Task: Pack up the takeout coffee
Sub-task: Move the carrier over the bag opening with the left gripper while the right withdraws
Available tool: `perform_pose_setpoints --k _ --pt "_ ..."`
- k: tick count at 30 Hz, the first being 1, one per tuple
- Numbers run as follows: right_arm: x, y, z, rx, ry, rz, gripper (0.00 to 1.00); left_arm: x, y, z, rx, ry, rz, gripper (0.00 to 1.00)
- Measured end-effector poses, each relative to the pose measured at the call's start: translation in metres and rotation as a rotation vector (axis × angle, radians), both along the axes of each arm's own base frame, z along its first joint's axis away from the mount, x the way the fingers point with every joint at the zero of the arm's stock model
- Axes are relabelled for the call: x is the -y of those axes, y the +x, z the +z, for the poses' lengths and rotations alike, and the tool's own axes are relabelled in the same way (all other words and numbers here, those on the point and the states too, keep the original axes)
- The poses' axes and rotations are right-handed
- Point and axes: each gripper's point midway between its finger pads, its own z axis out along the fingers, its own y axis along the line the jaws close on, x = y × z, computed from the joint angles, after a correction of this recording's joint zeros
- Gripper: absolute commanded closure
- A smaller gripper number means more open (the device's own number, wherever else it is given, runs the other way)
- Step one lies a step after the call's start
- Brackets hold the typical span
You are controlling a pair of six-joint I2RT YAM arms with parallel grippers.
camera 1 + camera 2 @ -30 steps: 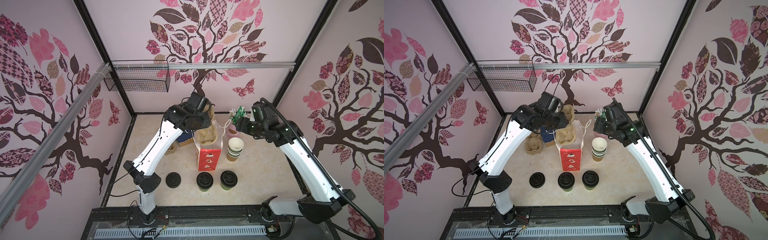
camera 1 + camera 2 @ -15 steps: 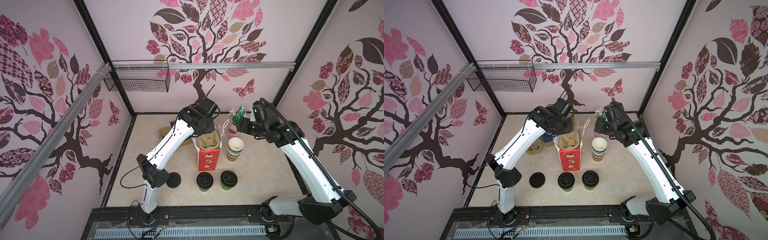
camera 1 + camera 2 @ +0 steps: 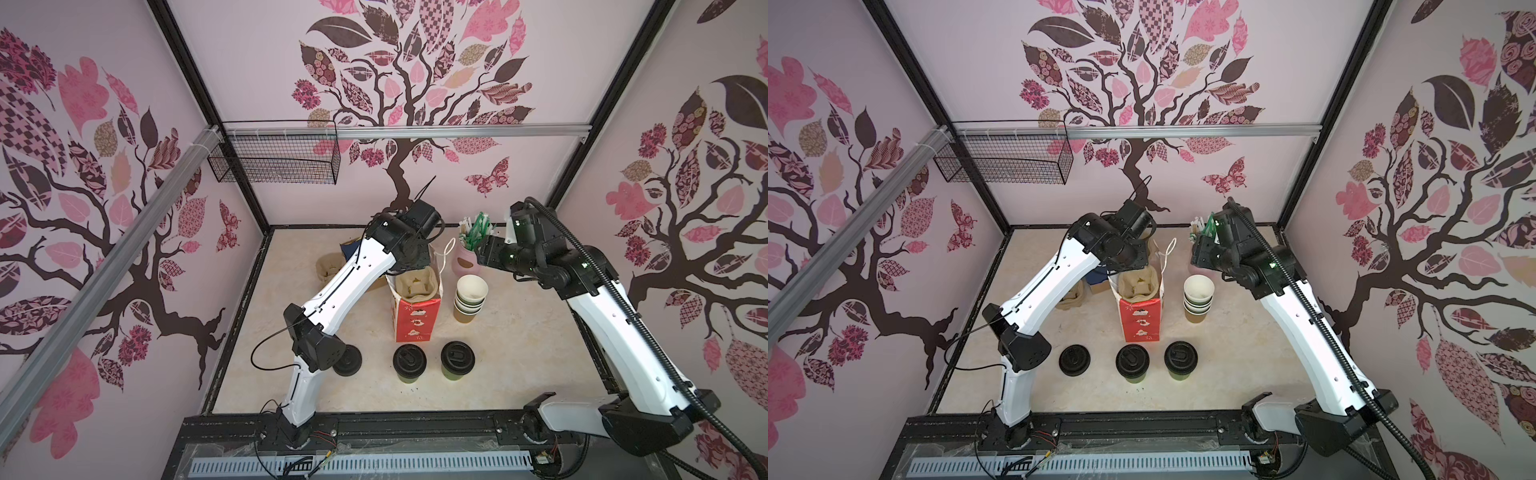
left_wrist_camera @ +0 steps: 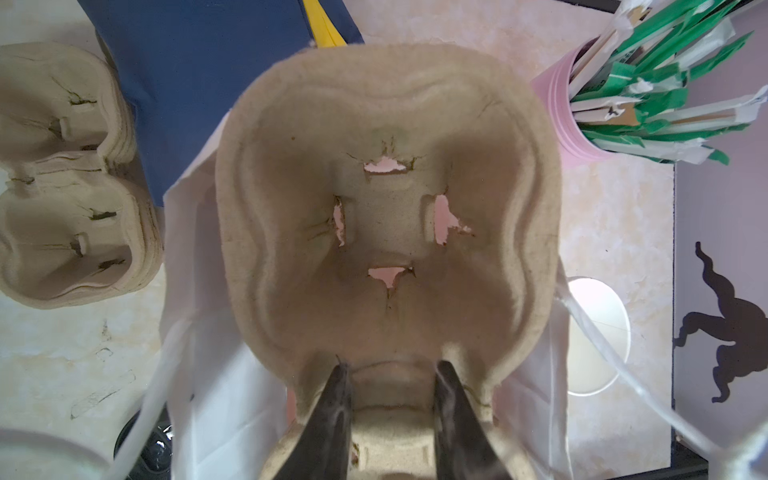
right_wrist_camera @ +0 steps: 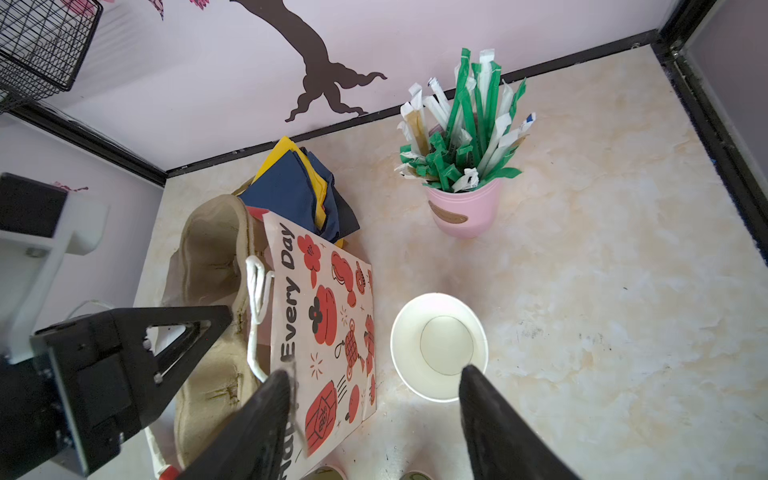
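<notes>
— While the left arm [image 3: 345,282] leans over the red-and-white paper bag [image 3: 413,322] in both top views, where is the takeout coffee [image 3: 409,362]?
— Outside the bag, on the table [image 3: 519,365]. One lidded cup [image 3: 1132,360] stands at the bag's 6 o'clock, a second lidded cup [image 3: 1180,356] at its 5 o'clock. A loose black lid [image 3: 1074,360] lies at their 9 o'clock, and nested lidless cups [image 3: 1199,295] stand at the bag's 3 o'clock.
— And the bag's mouth?
— A pulp cup carrier [image 3: 415,286] sits in it.
— The left wrist view?
— The left gripper [image 4: 392,365] is clamped on the carrier's narrow middle, one dark finger [image 4: 332,415] on each side. A stack of spare carriers [image 4: 70,174] and a pink cup [image 4: 569,124] of wrapped straws stand beside the bag.
— And the right wrist view?
— The right gripper [image 5: 376,372] hangs with its fingers [image 5: 498,428] spread wide, grasping nothing. The nested cups and the bag's printed face show between them. One finger lies close against the bag; whether it touches cannot be told.
</notes>
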Motion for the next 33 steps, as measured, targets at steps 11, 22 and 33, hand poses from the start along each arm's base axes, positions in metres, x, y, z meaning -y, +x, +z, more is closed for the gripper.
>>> perform_pose_setpoints --k 11,22,33 --pt "0.001 -0.002 -0.009 -0.014 -0.018 0.008 0.32 -0.001 -0.002 -0.008 -0.023 0.025 -0.008 0.82" --pt "0.002 -0.002 -0.008 -0.003 -0.027 0.010 0.32 0.000 -0.008 -0.012 -0.048 0.032 -0.015 0.82" --pt "0.006 -0.005 -0.005 0.012 -0.027 -0.001 0.32 0.003 -0.011 -0.019 -0.079 0.031 -0.025 0.81"
